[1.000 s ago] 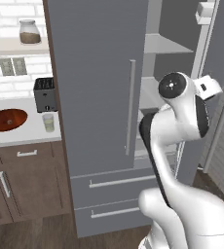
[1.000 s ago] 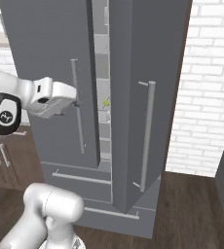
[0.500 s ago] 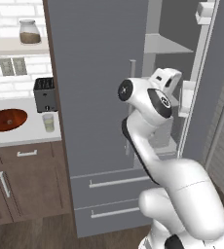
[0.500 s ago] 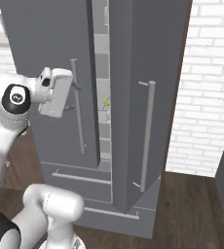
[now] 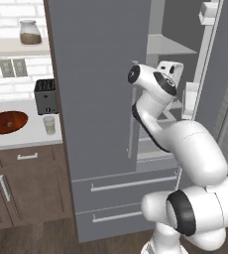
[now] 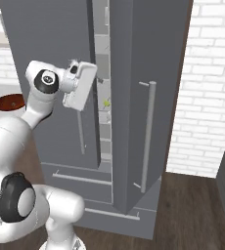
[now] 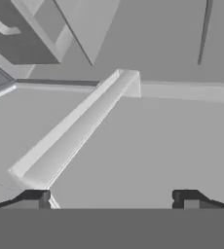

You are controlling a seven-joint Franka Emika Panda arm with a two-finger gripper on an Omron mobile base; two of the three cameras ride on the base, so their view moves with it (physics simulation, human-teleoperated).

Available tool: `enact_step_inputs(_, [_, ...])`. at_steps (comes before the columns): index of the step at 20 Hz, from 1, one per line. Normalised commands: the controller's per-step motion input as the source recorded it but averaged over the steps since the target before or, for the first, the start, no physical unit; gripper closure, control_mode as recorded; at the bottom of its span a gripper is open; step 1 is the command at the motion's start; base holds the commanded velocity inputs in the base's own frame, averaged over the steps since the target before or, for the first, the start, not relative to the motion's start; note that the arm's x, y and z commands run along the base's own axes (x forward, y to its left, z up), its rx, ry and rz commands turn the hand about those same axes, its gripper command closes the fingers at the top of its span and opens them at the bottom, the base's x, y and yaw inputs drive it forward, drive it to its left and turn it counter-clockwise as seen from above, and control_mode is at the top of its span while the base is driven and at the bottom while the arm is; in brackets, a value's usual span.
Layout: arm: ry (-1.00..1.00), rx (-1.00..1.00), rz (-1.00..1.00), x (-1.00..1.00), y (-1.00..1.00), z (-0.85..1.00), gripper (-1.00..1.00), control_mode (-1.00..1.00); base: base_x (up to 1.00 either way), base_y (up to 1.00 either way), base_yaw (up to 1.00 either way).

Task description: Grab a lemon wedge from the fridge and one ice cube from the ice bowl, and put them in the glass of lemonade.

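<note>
Right base view: lemon wedge [image 6: 105, 103] tiny, hand partly blocks fridge [image 6: 134, 73] gap.

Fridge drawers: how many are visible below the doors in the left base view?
2. The upper drawer lies directly under the fridge doors; the lower drawer is beneath it, near the floor. The arm covers their right ends, so anything further there would be hidden.

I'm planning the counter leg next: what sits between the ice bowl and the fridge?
In the left base view, the glass of lemonade stands between the ice bowl and the fridge, with a toaster just behind it by the wall.
</note>
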Motion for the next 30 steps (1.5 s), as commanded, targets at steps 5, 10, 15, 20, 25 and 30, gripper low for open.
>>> enact_step_inputs(5, [0.05,0.0,0.0,0.01,-0.98,-0.27,-1.0,-1.0,0.0,0.0,0.0])
enact_step_inputs(10, [0.01,0.0,0.0,-0.01,-1.0,-0.22,-1.0,-1.0,0.0,0.0,0.0])
enact_step_inputs(15, [0.02,0.0,0.0,0.0,-1.0,-0.1,-1.0,-1.0,0.0,0.0,0.0])
enact_step_inputs(20, [0.03,0.0,0.0,0.0,-1.0,-0.06,-1.0,-1.0,0.0,0.0,0.0])
enact_step_inputs(25, [0.01,0.0,0.0,0.0,-1.0,-0.04,-1.0,-1.0,0.0,0.0,0.0])
enact_step_inputs(30, [-0.01,0.01,0.0,-0.31,-0.04,0.0,-1.0,-1.0,0.0,0.0,0.0])
